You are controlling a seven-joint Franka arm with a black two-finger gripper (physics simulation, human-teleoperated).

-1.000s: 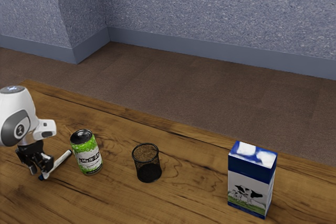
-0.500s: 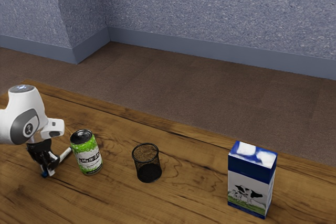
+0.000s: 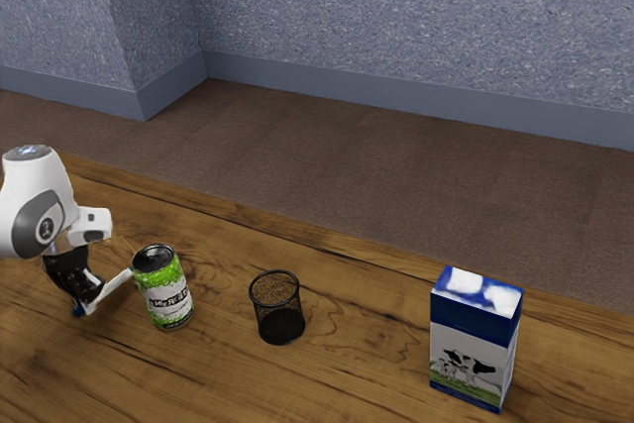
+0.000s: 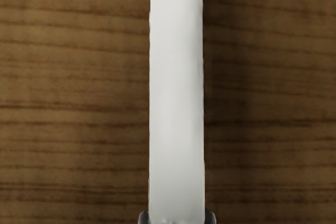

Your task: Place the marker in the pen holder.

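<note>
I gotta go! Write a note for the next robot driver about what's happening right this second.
Claw: shut on the marker, pinching it from both sides.
Pen cup: standing upright on the table, past the green can from the claw.
Done: the marker is gripped.
Left: carry it over to the pen cup, tip it upright, lower it in and let go.
Careful: the can is close to the marker's far end, so going up first might avoid a bump.

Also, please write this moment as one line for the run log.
gripper: shut on marker | marker: outside pen holder | pen holder: upright | insertion: not yet done
</note>
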